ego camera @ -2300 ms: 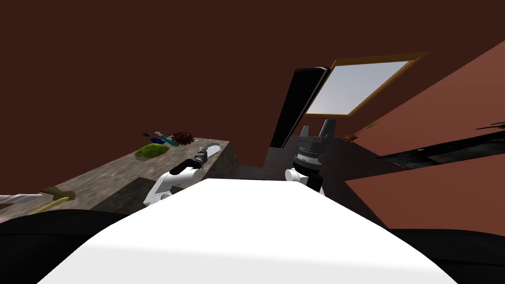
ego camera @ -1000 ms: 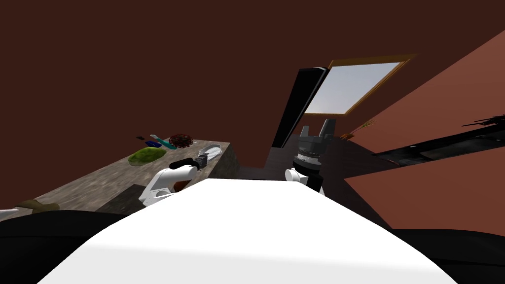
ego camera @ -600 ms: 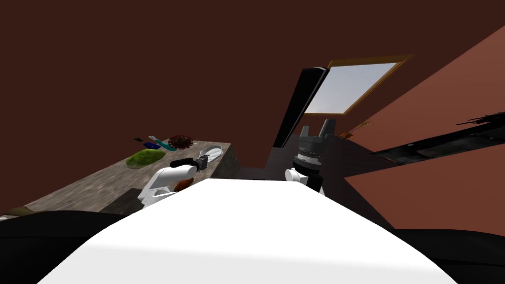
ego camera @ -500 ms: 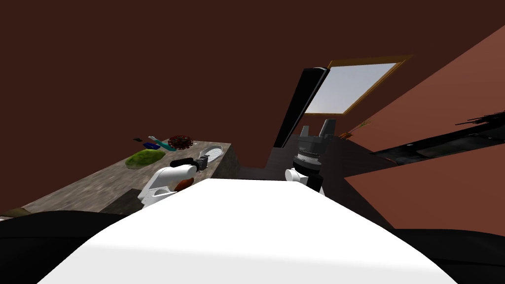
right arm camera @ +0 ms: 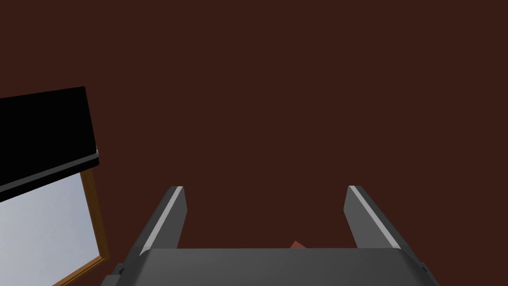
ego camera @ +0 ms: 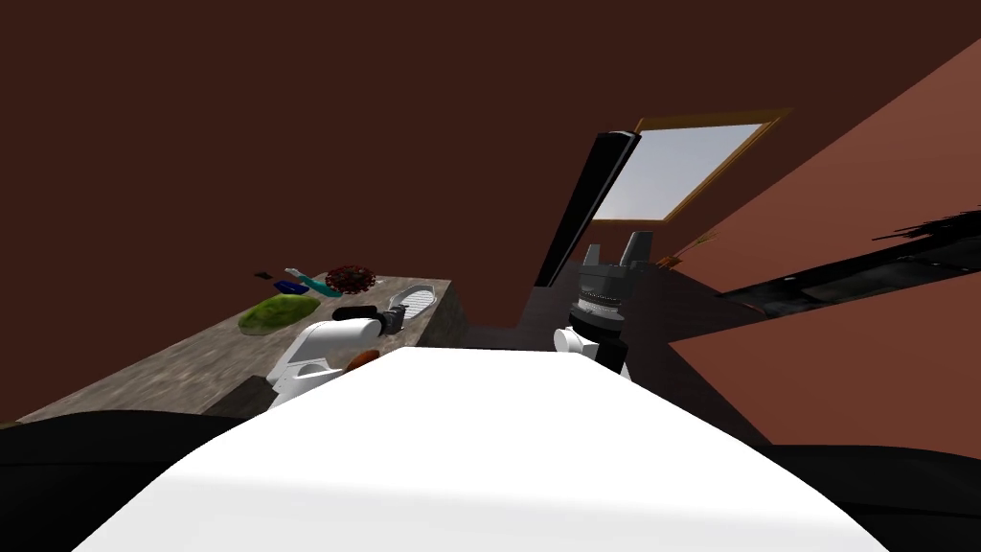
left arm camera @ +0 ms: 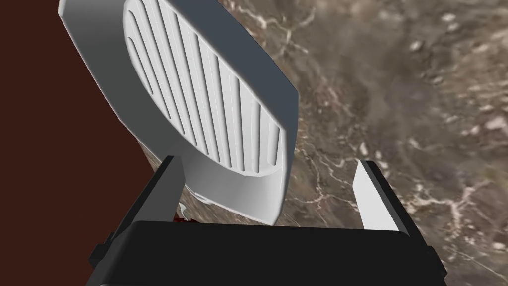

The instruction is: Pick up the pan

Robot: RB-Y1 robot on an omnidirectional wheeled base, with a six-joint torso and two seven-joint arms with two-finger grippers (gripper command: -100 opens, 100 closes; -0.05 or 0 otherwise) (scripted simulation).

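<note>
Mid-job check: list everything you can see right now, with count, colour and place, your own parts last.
pan: one, light grey with a ridged inside, at the counter's end, its near rim between the left fingers
counter: one, brown-grey marbled, to my left
green lump: one, green, on the counter left of the pan
round thing: one, dark red, near the counter's far end
teal thing: one, teal, beside the round thing
blue thing: one, dark blue, next to the teal thing
window: one, wood-framed, ahead to my right
black panel: one, black, beside the window
left gripper: one, open, at the pan
right gripper: one, open, raised ahead
</note>
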